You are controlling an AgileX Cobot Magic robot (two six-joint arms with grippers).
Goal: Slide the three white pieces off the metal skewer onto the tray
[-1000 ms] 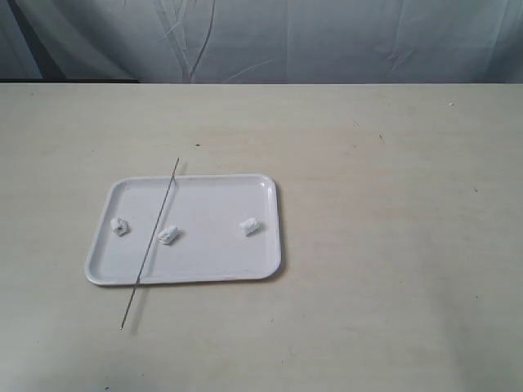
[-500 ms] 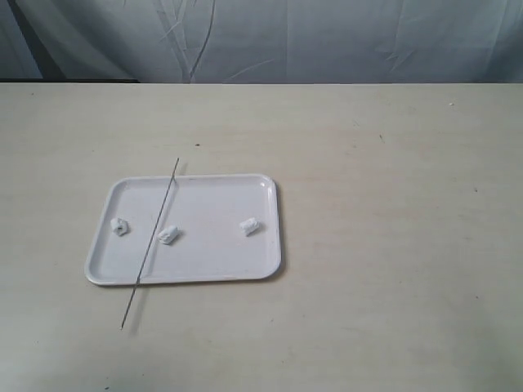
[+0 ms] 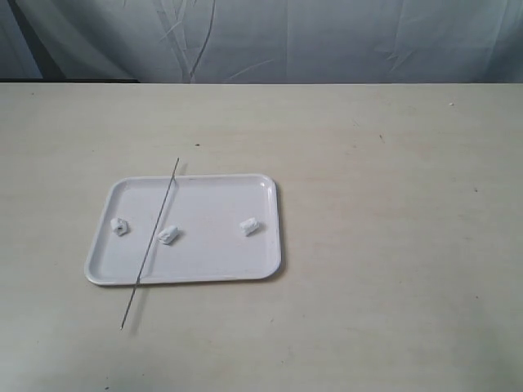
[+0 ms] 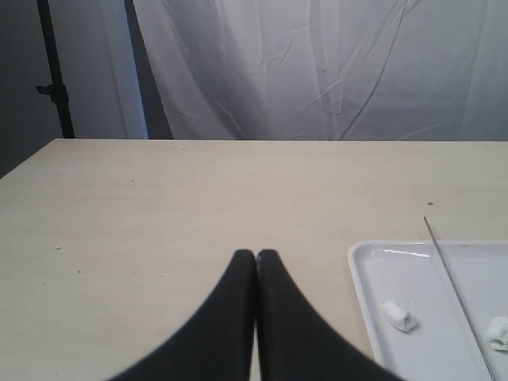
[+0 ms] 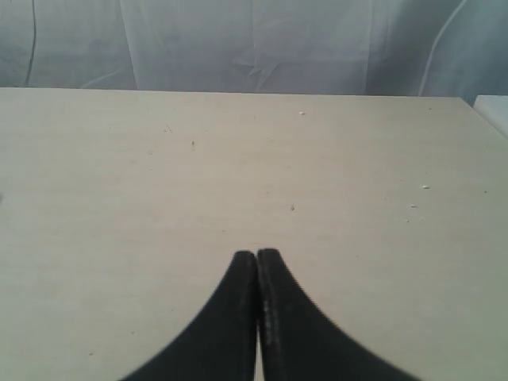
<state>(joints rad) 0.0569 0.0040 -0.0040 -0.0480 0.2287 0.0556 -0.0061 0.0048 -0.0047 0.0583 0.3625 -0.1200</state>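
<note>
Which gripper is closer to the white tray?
Left. The left gripper is shut, high above the table with the tray in view; the right gripper sees only bare table, no tray in view.

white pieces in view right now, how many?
3, all lying on the tray: left piece near the left rim, middle piece close on the right of the skewer, right piece right of centre. Nothing seems hidden.
</note>
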